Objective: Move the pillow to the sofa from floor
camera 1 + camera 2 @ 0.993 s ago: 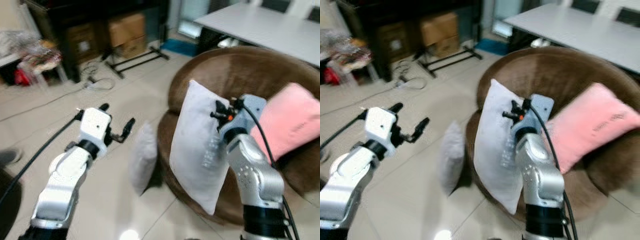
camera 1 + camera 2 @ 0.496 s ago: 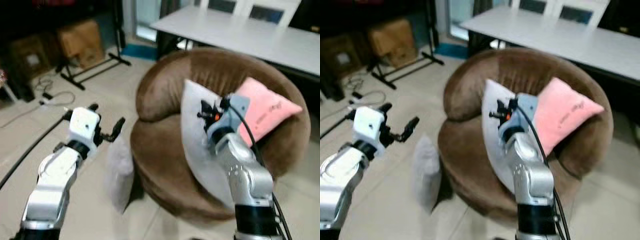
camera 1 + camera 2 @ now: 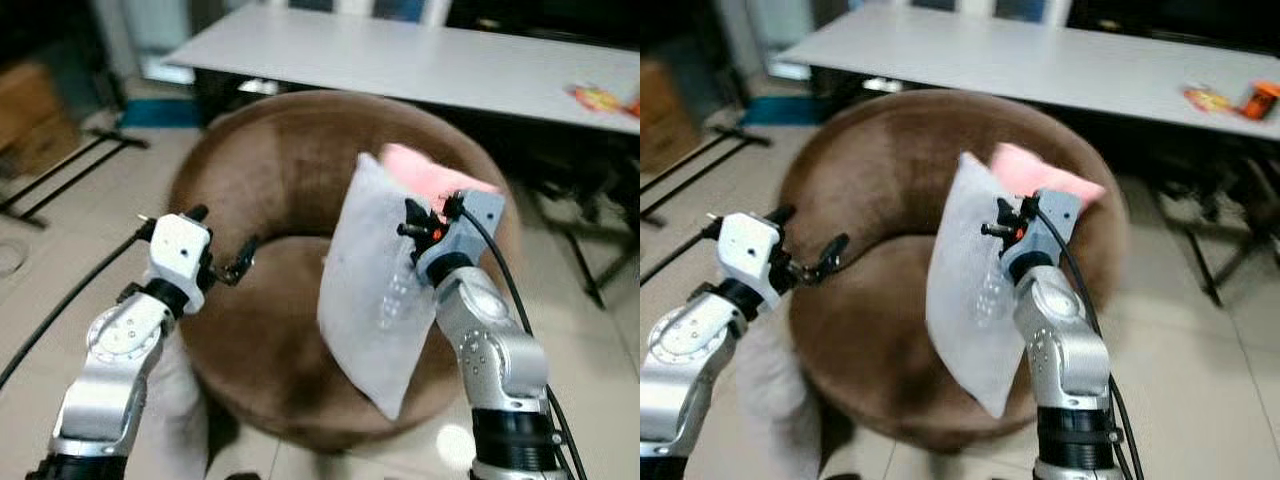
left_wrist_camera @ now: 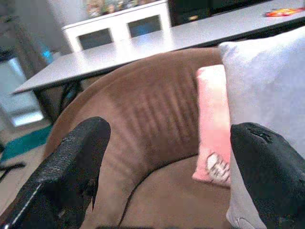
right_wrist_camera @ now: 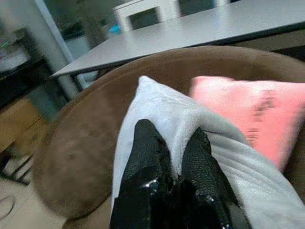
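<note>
Head view: white pillow point(image 3: 375, 285) lifted, not yet on the sofa point(image 3: 270, 330).
My right gripper point(image 5: 172, 151) is pinched onto its upper edge; it hangs over the brown seat's front, beside the pink cushion point(image 5: 243, 112). My left gripper point(image 3: 215, 255) hovers splayed, holding nothing. Still to do: lower and release. Pale shape by my left arm is probably another pillow point(image 3: 770, 395); too blurred to confirm.

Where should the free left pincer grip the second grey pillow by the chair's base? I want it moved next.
A judgement: take the grey floor pillow by its upper edge, coming down from above. It stands upright against the brown sofa, so that edge is a narrow pinchable ridge. The left pincer is open above it.
</note>
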Robot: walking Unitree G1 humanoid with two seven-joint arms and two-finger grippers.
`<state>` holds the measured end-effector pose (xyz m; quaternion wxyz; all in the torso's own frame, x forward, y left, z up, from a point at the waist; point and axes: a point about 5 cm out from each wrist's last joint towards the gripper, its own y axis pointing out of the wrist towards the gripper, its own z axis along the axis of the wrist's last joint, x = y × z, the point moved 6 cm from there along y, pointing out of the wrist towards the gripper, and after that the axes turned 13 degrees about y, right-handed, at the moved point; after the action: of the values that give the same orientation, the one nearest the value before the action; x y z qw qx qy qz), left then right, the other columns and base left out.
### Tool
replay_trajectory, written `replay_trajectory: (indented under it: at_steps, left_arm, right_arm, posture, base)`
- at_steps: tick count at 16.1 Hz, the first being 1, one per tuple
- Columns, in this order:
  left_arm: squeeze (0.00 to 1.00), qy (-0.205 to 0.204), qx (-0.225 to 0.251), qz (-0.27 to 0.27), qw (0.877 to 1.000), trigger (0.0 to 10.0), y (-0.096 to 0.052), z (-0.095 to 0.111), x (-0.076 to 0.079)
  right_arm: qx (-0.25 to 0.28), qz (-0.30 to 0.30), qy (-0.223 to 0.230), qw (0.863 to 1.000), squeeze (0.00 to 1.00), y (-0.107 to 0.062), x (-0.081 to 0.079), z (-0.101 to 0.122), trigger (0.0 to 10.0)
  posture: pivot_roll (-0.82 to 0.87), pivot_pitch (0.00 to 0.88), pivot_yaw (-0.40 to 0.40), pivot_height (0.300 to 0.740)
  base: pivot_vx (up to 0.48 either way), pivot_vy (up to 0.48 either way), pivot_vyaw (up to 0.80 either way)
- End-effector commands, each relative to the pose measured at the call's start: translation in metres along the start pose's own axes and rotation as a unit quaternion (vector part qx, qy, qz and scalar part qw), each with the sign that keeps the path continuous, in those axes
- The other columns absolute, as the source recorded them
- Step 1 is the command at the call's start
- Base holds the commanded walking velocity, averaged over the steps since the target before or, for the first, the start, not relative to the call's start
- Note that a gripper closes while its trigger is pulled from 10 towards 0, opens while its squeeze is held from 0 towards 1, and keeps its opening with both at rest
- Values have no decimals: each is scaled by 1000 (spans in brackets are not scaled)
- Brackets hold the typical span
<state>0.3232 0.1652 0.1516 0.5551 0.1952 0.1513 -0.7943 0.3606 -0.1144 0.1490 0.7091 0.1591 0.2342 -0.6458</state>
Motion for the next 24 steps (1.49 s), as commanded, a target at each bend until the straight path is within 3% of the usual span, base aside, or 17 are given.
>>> replay_trajectory:
  at_steps: [1,5,8,9,18,21,22,24]
  left_arm:
    - [0,-3,11,-10,1000,10000,3,7,6]
    - [0,-3,11,-10,1000,10000,3,7,6]
    - [0,16,-3,-64,998,10000,-4,0,15]
    - [0,22,-8,-68,997,10000,-7,-3,12]
    - [0,25,-9,-64,998,10000,-8,-4,13]
    - [0,26,-10,-64,998,10000,-9,-5,13]
    - [0,25,-11,-67,997,10000,-9,-5,14]
    - [0,19,-14,-99,995,10000,-13,-7,21]
  right_arm:
    - [33,-3,-6,999,0,-2,3,19,10000]
    - [33,-3,-6,999,0,-2,3,19,10000]
    - [-28,118,-58,991,0,2,-43,7,10000]
    - [-33,136,-60,988,0,1,-48,8,10000]
    - [-56,139,-61,987,0,-5,-41,-3,10000]
    - [-75,163,-45,983,0,-9,-46,-10,10000]
    - [-114,229,-18,967,0,-21,-65,-19,10000]
    - [-141,292,-1,946,0,-33,-87,-22,10000]
  posture:
    - [-23,0,-12,740]
    - [-23,0,-12,740]
    - [-11,0,-11,740]
    - [-5,0,-17,740]
    - [-5,0,-18,740]
    - [-3,0,-18,740]
    - [-3,0,-18,740]
    - [-3,0,-17,740]
  base:
    - [296,0,-800]
    - [296,0,-800]
    - [0,0,0]
    - [0,0,0]
    - [0,0,0]
    - [0,0,0]
    - [0,0,0]
    - [0,0,0]
